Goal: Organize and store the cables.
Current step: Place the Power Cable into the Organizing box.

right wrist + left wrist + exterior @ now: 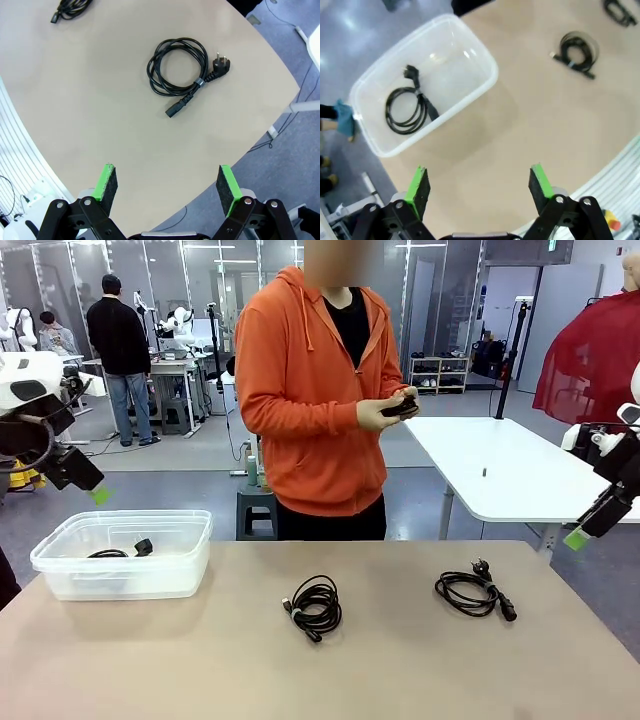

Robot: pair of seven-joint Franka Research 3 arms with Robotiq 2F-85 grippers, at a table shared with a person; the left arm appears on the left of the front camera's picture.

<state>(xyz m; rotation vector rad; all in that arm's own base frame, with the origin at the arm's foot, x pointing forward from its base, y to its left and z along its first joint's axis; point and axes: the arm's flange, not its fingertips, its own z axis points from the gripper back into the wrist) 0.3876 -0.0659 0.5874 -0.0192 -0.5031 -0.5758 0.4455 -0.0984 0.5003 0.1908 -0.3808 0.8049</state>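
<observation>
Hovering over the table (400,670), left fingers (419,186) and right fingers (107,181) spread apart, middle cable (316,607) and right-hand cable (475,593) loose, third cable (409,107) in the bin (60,575).

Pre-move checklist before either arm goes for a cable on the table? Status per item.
1. Left gripper open and holding nothing: ok.
2. Right gripper open and holding nothing: ok.
3. Clear plastic bin has room, with one black coiled cable inside: ok.
4. Black coiled power cable with round plug lies free on the tan table, nothing on it: ok.
5. Smaller black coiled cable mid-table, apart from the other coil: ok.
6. Person's hands are off the table: ok. What the dark item they hold is: cannot tell.
</observation>
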